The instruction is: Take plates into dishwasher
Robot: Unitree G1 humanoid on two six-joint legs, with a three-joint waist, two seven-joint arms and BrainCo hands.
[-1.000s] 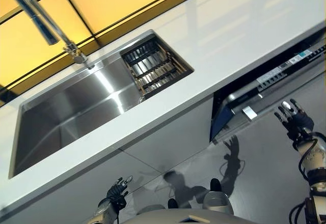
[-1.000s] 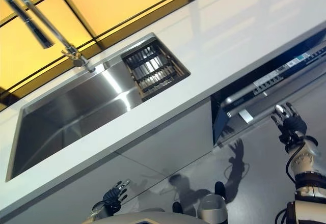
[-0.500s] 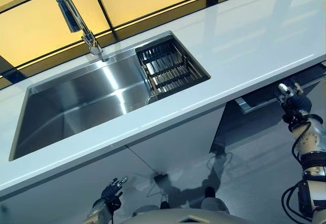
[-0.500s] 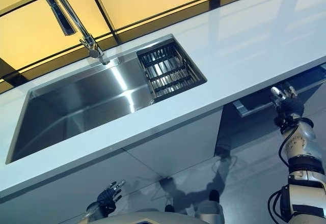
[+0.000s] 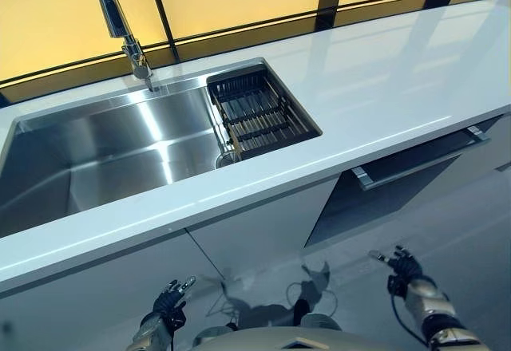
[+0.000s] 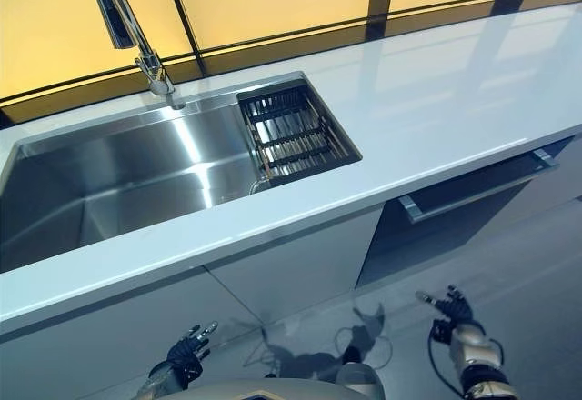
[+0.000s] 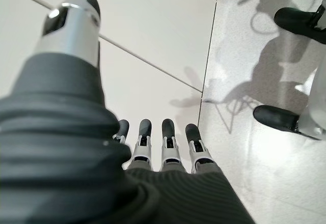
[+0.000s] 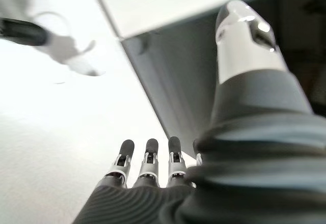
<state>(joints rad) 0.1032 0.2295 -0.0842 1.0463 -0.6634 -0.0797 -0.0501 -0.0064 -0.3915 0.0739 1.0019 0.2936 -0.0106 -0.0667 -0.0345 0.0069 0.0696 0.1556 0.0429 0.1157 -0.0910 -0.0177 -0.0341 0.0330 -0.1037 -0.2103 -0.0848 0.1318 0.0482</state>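
Observation:
The dishwasher (image 5: 415, 159) sits under the white counter at the right, its door shut with a grey bar handle (image 6: 473, 189) along its top edge. No plate shows in any view. My right hand (image 5: 403, 267) hangs low in front of the dishwasher, away from the handle, fingers straight and empty; its wrist view (image 8: 147, 163) shows the dark door beyond it. My left hand (image 5: 174, 299) hangs low by the cabinet fronts at the lower left, open and empty, as its wrist view (image 7: 163, 137) shows.
A steel sink (image 5: 104, 159) is set in the white counter (image 5: 383, 88), with a dark slatted drain basket (image 5: 257, 113) at its right end and a tall tap (image 5: 120, 24) behind. White cabinet doors (image 5: 255, 235) stand below the counter. The floor is grey.
My right hand has come off the dishwasher handle and dropped low towards the floor. The camera has turned, so the counter lies more level. The left hand has stayed put.

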